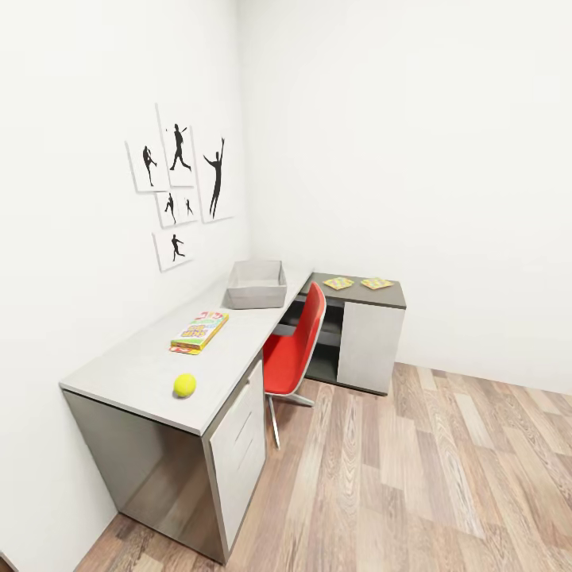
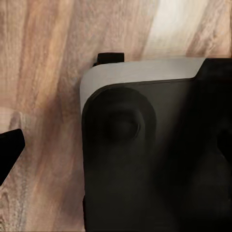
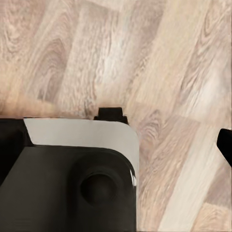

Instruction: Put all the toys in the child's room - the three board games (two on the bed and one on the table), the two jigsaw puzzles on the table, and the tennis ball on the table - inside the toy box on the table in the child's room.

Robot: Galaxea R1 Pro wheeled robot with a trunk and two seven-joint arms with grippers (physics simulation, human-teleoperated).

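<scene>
**Child's room: table stock as we see it**

1. Table [image 1: 151,357] – L-shaped; long pale top along the left wall, w/ drawers, joined at the corner to a dark grey top over a white cabinet door.
2. Red chair [image 1: 295,349] – tucked at the pale top's inner edge.
3. Toy box [image 1: 256,286] – light grey open tray, far end of pale top, nr the corner.
4. Board game [image 1: 199,331] – yellow-orange cover, flat, mid pale top.
5. Jigsaw puzzles [image 1: 339,283] [image 1: 376,283] – two thin sheets, side by side, apart, on dark top.
6. Tennis ball [image 1: 184,385] – nr the pale top's near end.

Hands: we can't tell if either is released or clenched. Wrist views give us wood floor [image 3: 159,63] and the robot's dark base.
</scene>
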